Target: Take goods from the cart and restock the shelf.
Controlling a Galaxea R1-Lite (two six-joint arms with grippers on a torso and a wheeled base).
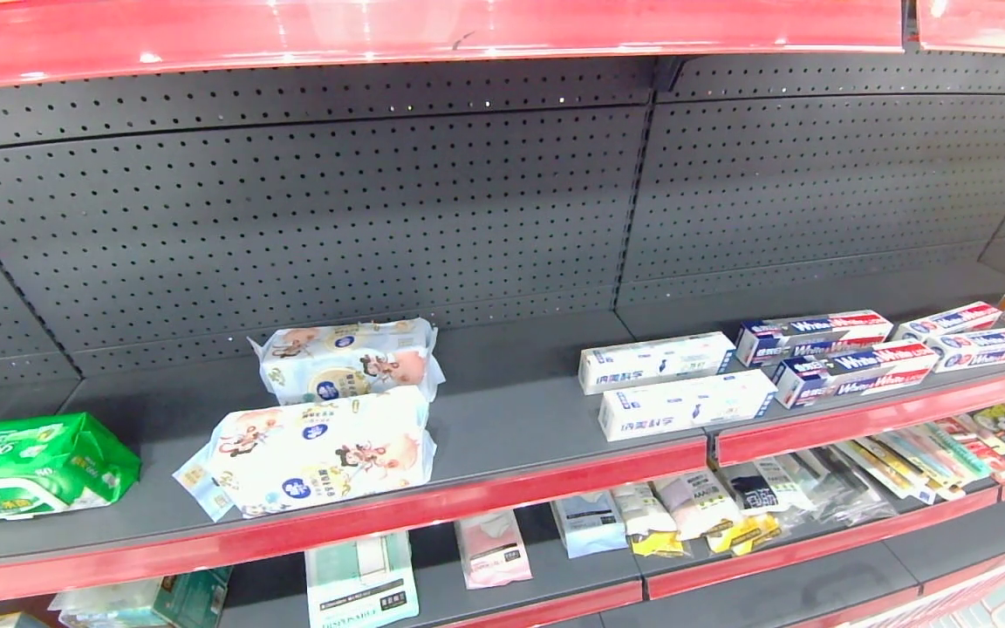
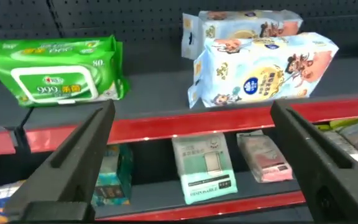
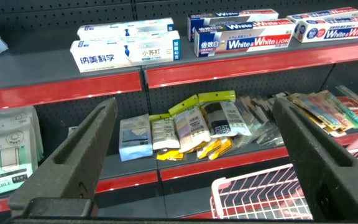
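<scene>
Store aisle. Dark pegboard back panel (image 1: 380, 227), red-lipped shelf (image 1: 520, 410) at working height.

Stock on it now:
- a green pack (image 1: 31, 467) far left
- two white packs (image 1: 324, 453), one behind the other, left of centre
- toothpaste boxes (image 1: 686, 403) in short rows from centre to the right end

The lower shelf (image 1: 755, 571) carries sachets and toothbrushes, fairly full.

Left end effector (image 2: 191, 112) is spread wide and empty. It is held out in front of the red rail (image 1: 485, 493), below the green and white packs. Right end effector (image 3: 194, 106) is likewise wide and empty, facing the lower shelf beneath the toothpaste. A corner of the cart (image 3: 260, 193) sits low just under it. Cannot tell what the cart holds.

Progress, my reading: partway at best. Nothing is in hand, so the next item has yet to be fetched from the cart. Bare board lies between the green and white packs, between the white packs and the toothpaste, and along the whole back strip.

Clearances:
- The rail stands proud of the board, so goods must be lifted over it, not slid in.
- The upper shelf (image 1: 424, 30) overhangs, but headroom looks generous.
- A vertical seam in the panel marks the bay join.
- Widest open gap is at centre.
</scene>
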